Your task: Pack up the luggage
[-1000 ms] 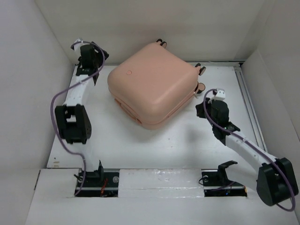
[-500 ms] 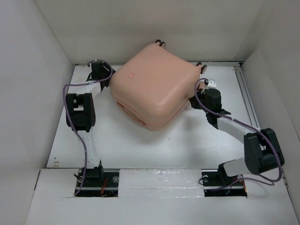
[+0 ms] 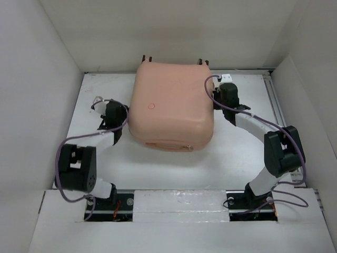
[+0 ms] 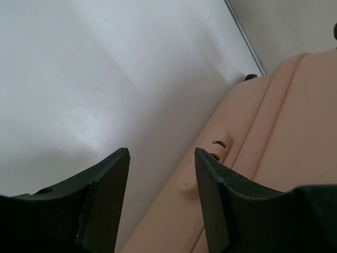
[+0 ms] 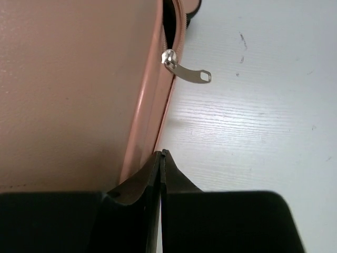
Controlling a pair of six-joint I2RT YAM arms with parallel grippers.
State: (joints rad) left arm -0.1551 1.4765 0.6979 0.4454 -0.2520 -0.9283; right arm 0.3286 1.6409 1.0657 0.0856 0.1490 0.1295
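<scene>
The luggage (image 3: pixel 171 108), a pale peach hard-shell case, lies closed and flat in the middle of the table, its caster wheels (image 3: pixel 147 58) at the far edge. My left gripper (image 3: pixel 122 115) sits low beside its left side. In the left wrist view, that gripper (image 4: pixel 160 154) is open, with only bare table and the edge of the luggage (image 4: pixel 284 132) between its fingers. My right gripper (image 3: pixel 215 99) is at the luggage's right side. In the right wrist view it (image 5: pixel 161 153) is shut and empty, tips against the seam of the luggage (image 5: pixel 68 89), just short of the metal zipper pull (image 5: pixel 187 74).
White walls box the table in on the left, far and right sides. A metal rail (image 3: pixel 278 113) runs along the right edge. Both arm bases (image 3: pixel 105 197) stand at the near edge. A small peach tab (image 4: pixel 188 182) lies by the left gripper's right finger.
The luggage has turned from diagonal to square with the table. Both arms have swung in against its sides, the left one coming nearer. The left jaws have narrowed.
</scene>
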